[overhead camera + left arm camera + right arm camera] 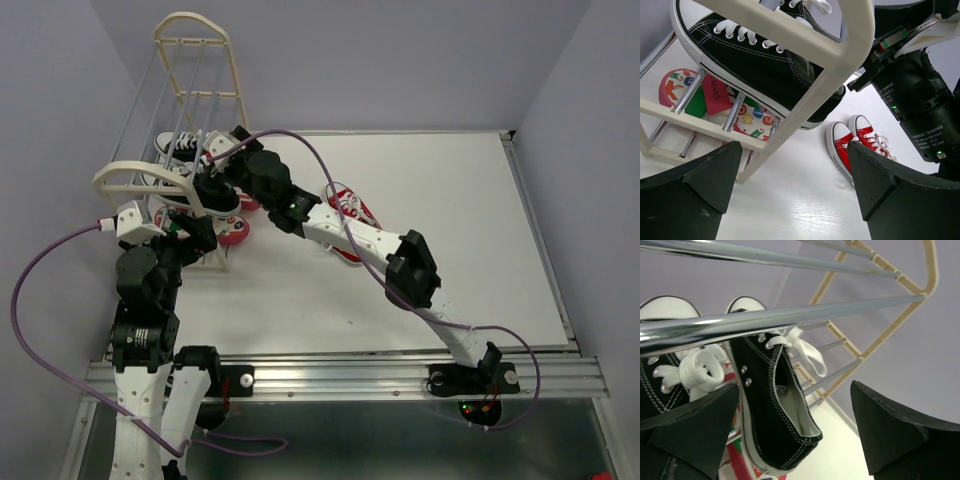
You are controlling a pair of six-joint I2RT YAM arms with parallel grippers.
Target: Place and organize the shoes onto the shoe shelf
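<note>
Nearest the arm bases, on the left, the left gripper (794, 145) hangs with its fingers spread wide and empty, facing the end frame of the cream shoe shelf (852, 30). Off to the right, the red sneakers (350, 215) lie on the white table (450, 230), apart from the shelf. Past the frame, flip-flops (752, 117) lie on the lowest rails, with black sneakers (755, 70) on the rails above. Farthest in, the right gripper (795, 385) sits among the rails, fingers wide apart, holding nothing.

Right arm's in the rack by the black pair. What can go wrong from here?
1. The open right tool sits close to a rail and the black sneakers; pulling back may snag rail or laces.
2. The red sneakers lie on the table by the right arm; a low sweep may knock them.
</note>
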